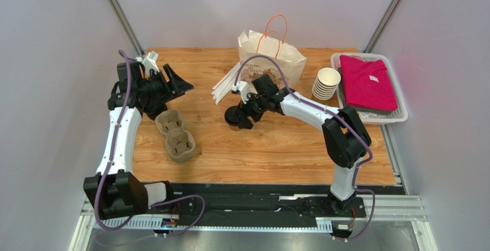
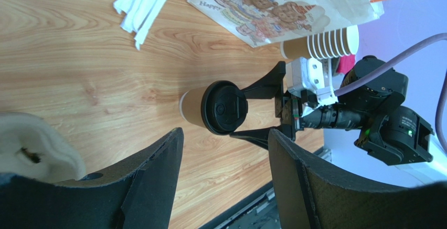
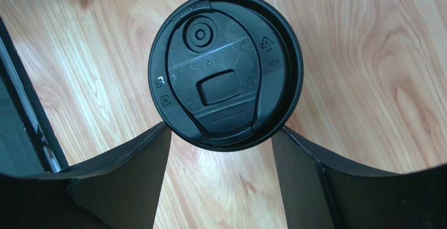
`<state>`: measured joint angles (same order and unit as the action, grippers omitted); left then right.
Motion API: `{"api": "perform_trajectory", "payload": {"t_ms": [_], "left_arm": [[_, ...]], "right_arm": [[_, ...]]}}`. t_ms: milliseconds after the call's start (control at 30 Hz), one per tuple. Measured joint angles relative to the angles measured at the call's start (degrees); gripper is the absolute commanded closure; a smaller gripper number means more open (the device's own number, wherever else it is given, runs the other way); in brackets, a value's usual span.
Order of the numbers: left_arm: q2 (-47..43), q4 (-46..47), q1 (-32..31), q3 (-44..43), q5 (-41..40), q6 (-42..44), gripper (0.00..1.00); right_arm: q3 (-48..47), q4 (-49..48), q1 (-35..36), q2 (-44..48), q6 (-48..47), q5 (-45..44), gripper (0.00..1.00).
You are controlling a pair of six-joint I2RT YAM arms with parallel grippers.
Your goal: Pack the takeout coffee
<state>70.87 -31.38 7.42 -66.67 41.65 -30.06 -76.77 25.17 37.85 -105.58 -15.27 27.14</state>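
Observation:
The takeout coffee [image 1: 232, 114] [image 3: 225, 69], a tan paper cup with a round black lid, stands upright on the wooden table near its middle. My right gripper [image 1: 237, 118] [image 3: 220, 132] is closed on the cup, and its fingertips reach either side of the cup just under the lid rim, which hides their ends. In the left wrist view the coffee [image 2: 223, 107] stands ahead with the right gripper [image 2: 240, 111] flanking it. My left gripper [image 1: 183, 81] [image 2: 225, 131] hangs open and empty at the table's left, above and apart from the cup.
A paper bag [image 1: 276, 61] [image 2: 273, 3] with orange handles stands at the back. White wrapped sticks [image 1: 225, 84] lie left of it. A pulp cup tray [image 1: 175, 136] lies below the left gripper. Stacked lidless cups [image 1: 326, 83] and a white basket [image 1: 402, 113] with pink cloth sit right.

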Motion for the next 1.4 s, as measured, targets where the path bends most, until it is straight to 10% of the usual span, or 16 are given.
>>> {"api": "perform_trajectory", "payload": {"t_ms": [1400], "left_arm": [[-2.84,-11.87,14.71,0.55,1.29,11.72,0.31]], "right_arm": [[-25.29,-10.91,6.93,-24.57,10.8,-0.46,0.19]]}}
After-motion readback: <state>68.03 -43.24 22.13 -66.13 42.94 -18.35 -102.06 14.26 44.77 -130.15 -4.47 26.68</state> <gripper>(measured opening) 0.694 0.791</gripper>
